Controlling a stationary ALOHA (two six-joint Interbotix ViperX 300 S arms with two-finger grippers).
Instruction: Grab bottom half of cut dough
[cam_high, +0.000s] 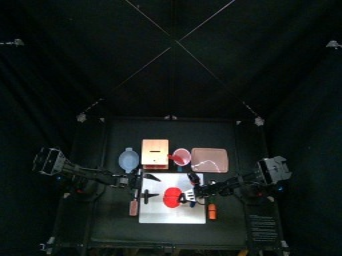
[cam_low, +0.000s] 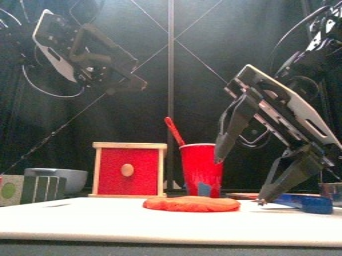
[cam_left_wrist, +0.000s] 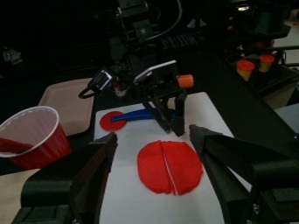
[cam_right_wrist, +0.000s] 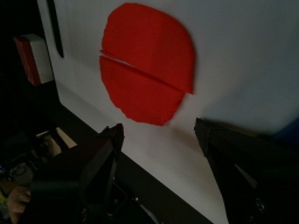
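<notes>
Black curtains close in a black table, and on it lies a white mat (cam_left_wrist: 222, 118). The bottom half (cam_left_wrist: 191, 168) of the red dough lies flat on the mat, its cut edge tight against the other half (cam_left_wrist: 156, 166) – together they make one round. It lies just below and in front of the right gripper (cam_low: 245, 178), which hangs tilted over the round's far side from the left arm, jaws spread wide and holding nothing – clear of the dough. Near its lower fingertip a blue tool (cam_low: 301, 203) rests on the mat. Behind the dough stand a red cup (cam_low: 198, 168) and a red box (cam_low: 130, 170). The left gripper (cam_left_wrist: 152, 138) hovers high on the dough's other side, jaws apart and empty.
</notes>
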